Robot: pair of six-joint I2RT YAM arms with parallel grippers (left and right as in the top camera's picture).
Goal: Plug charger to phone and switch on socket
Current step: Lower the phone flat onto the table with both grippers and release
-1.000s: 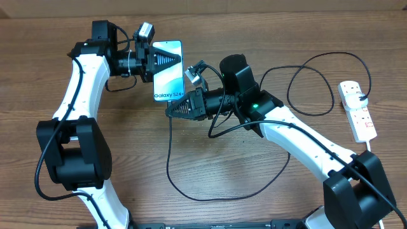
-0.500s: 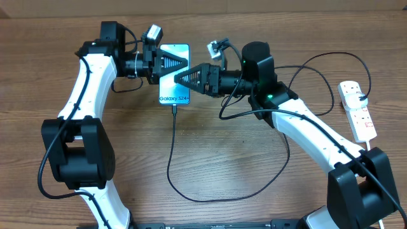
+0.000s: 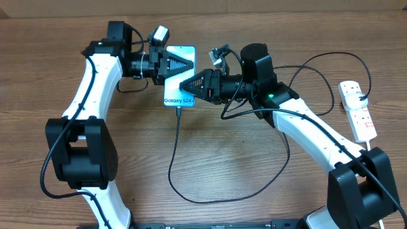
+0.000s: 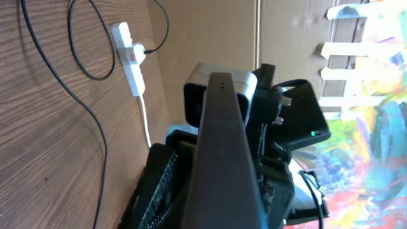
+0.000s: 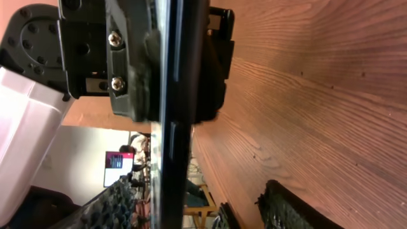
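Shifted phone (image 3: 173,97), charger (image 3: 173,159) plugged, along far edge in clamped left gripper (image 3: 184,63); freed right gripper (image 3: 186,85), spread wide, still by phone.

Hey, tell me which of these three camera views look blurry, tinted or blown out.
Overhead: evenly lit, sharp, the phone screen glowing. Left wrist: the phone's near edge is dark and soft, the socket behind reads clearly, the picture's right side is blown out. Right wrist: reddish cast on the table, phone edge dark and close.
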